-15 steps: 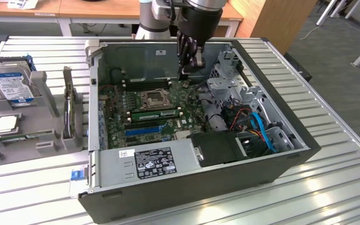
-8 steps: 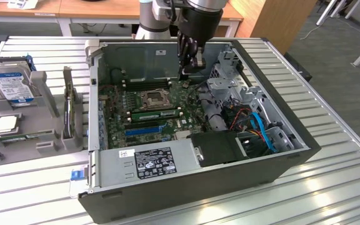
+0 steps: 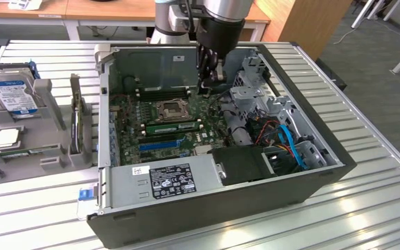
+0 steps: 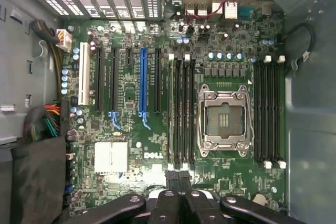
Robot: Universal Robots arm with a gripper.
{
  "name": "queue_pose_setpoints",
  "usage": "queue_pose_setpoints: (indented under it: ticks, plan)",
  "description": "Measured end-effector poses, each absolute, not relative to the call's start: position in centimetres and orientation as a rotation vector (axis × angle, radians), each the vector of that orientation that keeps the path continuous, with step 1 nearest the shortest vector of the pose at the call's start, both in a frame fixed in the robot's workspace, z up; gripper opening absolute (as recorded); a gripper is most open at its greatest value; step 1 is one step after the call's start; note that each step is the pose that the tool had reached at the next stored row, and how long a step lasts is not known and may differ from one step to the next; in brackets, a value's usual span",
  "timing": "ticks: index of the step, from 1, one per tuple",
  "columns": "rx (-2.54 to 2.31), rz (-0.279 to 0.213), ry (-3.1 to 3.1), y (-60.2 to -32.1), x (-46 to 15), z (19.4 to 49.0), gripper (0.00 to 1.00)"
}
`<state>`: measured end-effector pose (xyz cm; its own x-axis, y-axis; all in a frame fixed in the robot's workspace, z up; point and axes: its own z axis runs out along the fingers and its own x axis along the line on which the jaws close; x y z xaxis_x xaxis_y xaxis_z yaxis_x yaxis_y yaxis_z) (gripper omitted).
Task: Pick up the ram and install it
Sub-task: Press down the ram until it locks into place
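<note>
The slatted silver tabletop (image 3: pixel 374 208) is carrying a black open-sided computer case (image 3: pixel 221 208) lying on its side. Inside, the green motherboard (image 3: pixel 127 117) is lying flat. The black claw (image 3: pixel 210 78) is hanging above it, fingers pressed together, gripping nothing. The long, thin green circuit-board ram (image 3: pixel 173 125) is standing on edge in a slot just beside the silver processor socket (image 3: pixel 171 110), its long axis running left to right across the exterior view. The claw is hovering apart from it, above its end on the exterior view's right.
</note>
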<state>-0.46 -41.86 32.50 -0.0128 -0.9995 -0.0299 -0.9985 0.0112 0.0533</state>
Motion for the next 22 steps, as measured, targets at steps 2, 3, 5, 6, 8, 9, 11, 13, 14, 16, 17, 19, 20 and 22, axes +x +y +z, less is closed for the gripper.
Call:
queue_pose_setpoints:
  ticks: [2,3,5,6,8,9,11,13,14,16,17,19,20,22]
  plan:
    - [2.196,-0.092,-2.222,-41.9,-0.5,32.1,0.1]
    - [2.196,-0.092,-2.222,-41.9,-0.5,32.0,0.1]
    - [2.196,-0.092,-2.222,-41.9,-0.5,31.6,0.1]
    - [2.196,-0.092,-2.222,-41.9,-0.5,31.4,0.1]
    - [2.196,-0.092,-2.222,-41.9,-0.5,31.1,0.1]
    - [2.196,-0.091,-2.222,-41.9,-0.5,30.9,0.1]
    - [2.196,-0.091,-2.223,-41.9,-0.5,30.5,0.1]
    - [2.196,-0.091,-2.223,-41.9,-0.5,30.1,0.1]
    - [2.196,-0.091,-2.223,-41.9,-0.5,30.0,0.1]
    - [2.196,-0.091,-2.223,-41.9,-0.5,29.6,0.1]
    - [2.196,-0.091,-2.223,-41.9,-0.5,29.4,0.1]
    - [2.196,-0.091,-2.223,-41.9,-0.5,29.1,0.1]
    - [2.196,-0.091,-2.223,-41.9,-0.5,28.9,0.1]
    - [2.196,-0.091,-2.223,-41.9,-0.5,28.5,0.1]
